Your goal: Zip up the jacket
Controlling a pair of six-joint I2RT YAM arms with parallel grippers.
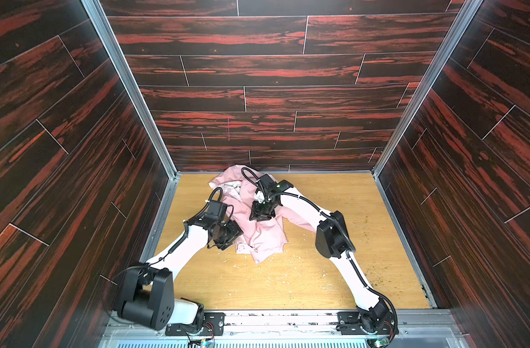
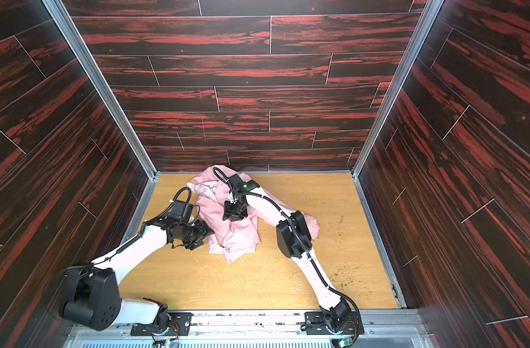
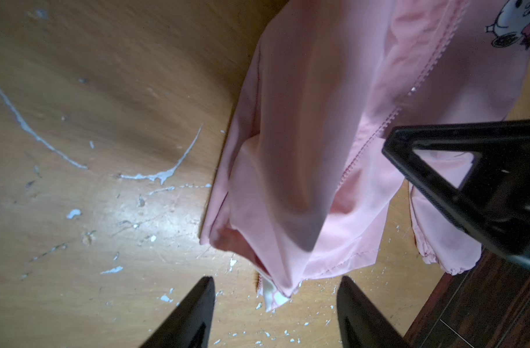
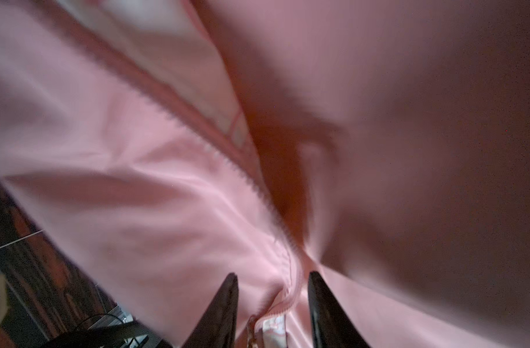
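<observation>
- Plainly, the left gripper (image 3: 275, 280) has its fingers wide apart, with the jacket (image 3: 303, 150) hem corner loose between them.
- Right gripper (image 4: 272, 274) fingers partly spread astride the zip edge; grip unclear.
- Jacket lies crumpled mid-frame on the table (image 1: 318, 271).

Jacket (image 4: 167, 195) blurred in right wrist view; cartoon print (image 3: 513, 24) edge-cropped.

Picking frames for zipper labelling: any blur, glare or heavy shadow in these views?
Right wrist view: the jacket is smeared by motion blur, a large part of it is sunk in deep shadow, and the zipper teeth are barely legible. Left wrist view: mild blur, with a glare patch on the table. Both top views: sharp and evenly lit.
</observation>
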